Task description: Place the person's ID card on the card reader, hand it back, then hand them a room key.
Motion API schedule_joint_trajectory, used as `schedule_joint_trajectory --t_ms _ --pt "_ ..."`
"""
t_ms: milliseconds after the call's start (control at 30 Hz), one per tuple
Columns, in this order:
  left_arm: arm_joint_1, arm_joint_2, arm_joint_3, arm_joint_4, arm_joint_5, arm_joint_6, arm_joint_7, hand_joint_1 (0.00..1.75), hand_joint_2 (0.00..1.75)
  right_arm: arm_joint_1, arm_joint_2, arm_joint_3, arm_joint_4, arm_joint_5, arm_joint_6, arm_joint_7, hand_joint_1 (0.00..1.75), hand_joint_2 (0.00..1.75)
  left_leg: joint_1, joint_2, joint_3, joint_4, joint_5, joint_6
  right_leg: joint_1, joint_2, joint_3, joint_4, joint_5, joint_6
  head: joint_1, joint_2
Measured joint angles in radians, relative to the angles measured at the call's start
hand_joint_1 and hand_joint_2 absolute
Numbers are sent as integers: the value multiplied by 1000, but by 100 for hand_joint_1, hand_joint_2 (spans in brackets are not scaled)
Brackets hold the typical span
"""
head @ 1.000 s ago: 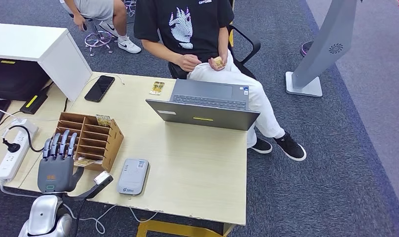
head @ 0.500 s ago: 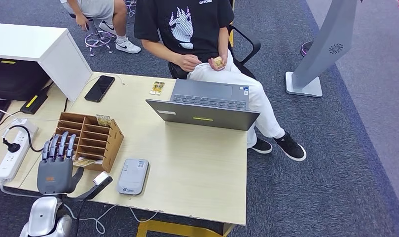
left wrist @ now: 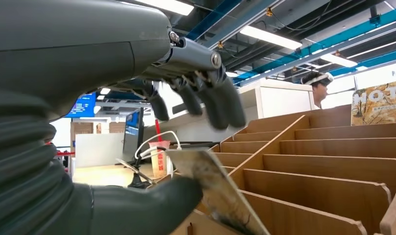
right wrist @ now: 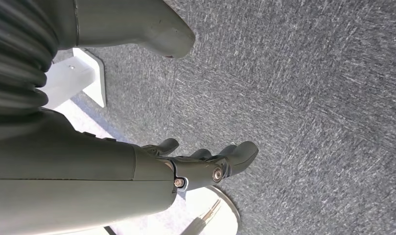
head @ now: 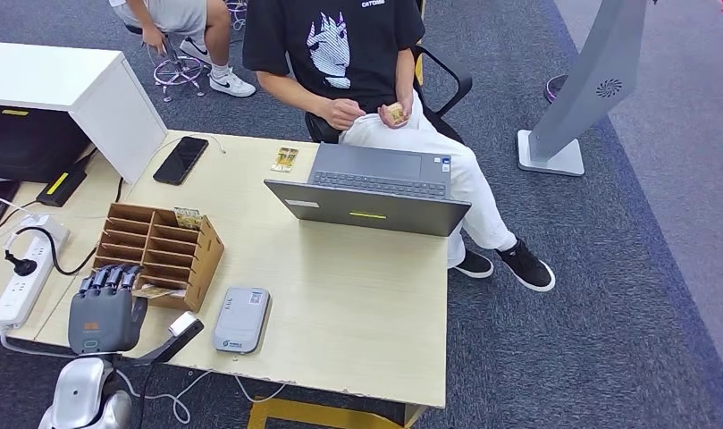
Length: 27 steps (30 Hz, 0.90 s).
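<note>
Head view: left hand (head: 105, 307) at the near left corner of the tabletop (head: 357, 304), fingers curled down over the near edge of the wooden slotted organizer (head: 165, 252). A card (head: 154, 291) lies at that edge, just under the fingertips. Left wrist view adds what the head view hides: card (left wrist: 220, 193) resting tilted on the thumb (left wrist: 151, 203), dark fingers (left wrist: 220, 105) curled above it with a visible gap, so not clamped; hand partly closed around the card, contact on the thumb side only. Also seen from the wrist: rows of organizer dividers (left wrist: 323, 161) and a printed card (left wrist: 379, 103) standing upright in a far slot; same card (head: 187, 217) seen from above at the organizer's far edge.

Right wrist view: right hand (right wrist: 196, 164) hanging over grey carpet (right wrist: 308, 98), fingers loosely curled, thumb apart, nothing held.

Count on the tabletop, head view: one grey card reader (head: 240, 319), just beside the organizer on the near side, nothing on it; one open laptop (head: 373, 189); one black phone (head: 180, 160); one small gold card (head: 284, 159) near the far edge beside the laptop. One white power strip (head: 22, 273) to the left.

One seated person (head: 357, 63) behind the laptop, holding a small gold item (head: 394, 113) in one hand. A second person's legs (head: 192, 27) at the top left.
</note>
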Motion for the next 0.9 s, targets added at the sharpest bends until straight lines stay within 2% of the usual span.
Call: schedule_joint_trajectory --t_ms 900 --pt "4 0 7 -9 -4 1 -42 175 175 -3 1 1 0 -16 -2 -13 0 175 0 0 0 0 0 0 0 0 0 0 0 0 0 0"
